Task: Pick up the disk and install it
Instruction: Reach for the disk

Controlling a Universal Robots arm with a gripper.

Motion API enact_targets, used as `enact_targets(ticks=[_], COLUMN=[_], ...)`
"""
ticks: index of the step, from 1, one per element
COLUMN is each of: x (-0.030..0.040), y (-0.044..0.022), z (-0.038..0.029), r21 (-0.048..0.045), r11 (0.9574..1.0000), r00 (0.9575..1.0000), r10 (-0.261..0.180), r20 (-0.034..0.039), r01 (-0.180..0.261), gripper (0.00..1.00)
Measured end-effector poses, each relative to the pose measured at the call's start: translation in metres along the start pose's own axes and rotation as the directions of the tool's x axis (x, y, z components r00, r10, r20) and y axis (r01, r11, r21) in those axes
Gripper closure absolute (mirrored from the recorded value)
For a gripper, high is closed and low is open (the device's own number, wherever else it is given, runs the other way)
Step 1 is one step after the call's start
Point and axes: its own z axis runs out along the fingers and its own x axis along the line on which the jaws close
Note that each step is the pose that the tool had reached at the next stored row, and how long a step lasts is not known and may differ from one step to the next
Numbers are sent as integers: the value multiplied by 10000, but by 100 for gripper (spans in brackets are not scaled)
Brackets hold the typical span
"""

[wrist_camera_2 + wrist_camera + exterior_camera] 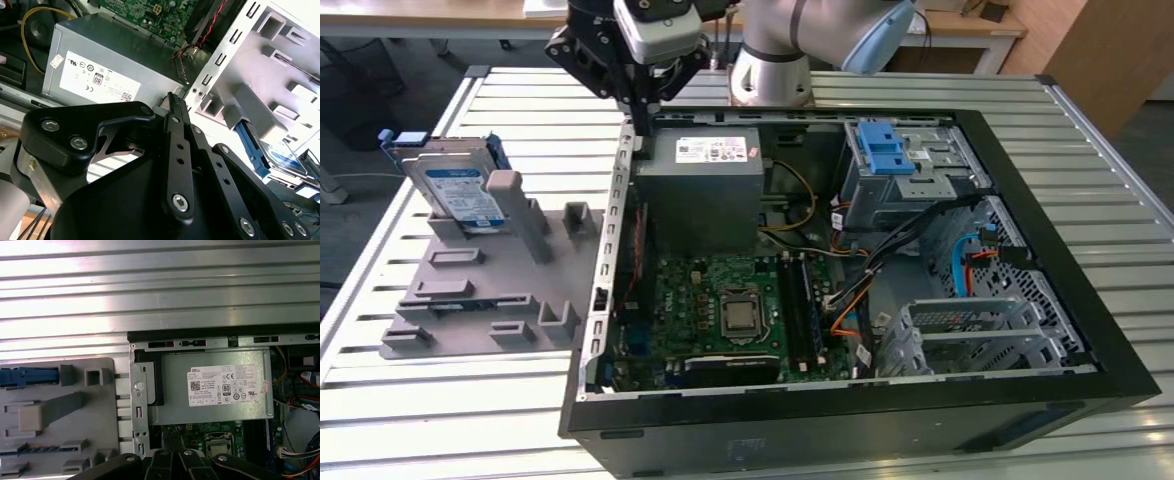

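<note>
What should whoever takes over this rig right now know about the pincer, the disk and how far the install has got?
Pincer: shut, empty, hovering over the computer case edge by the power supply.
Disk: upright in the grey holder at the exterior view's left, outside the case.
Done: nothing visible; the disk is not picked up.
Left: the pick-up and the install.

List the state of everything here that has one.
disk, upright in the grey holder, not gripped
gripper, shut, empty, over the case's wall
case, side open, lying flat on the table
holder, carrying the disk
</note>
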Motion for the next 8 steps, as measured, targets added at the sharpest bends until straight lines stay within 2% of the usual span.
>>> enact_targets(ticks=[8], x=[17], y=[-2], z=[0], r21=[0], r11=[10000], r00=[10000], r10=[0], r20=[0], r01=[0], gripper=[89])
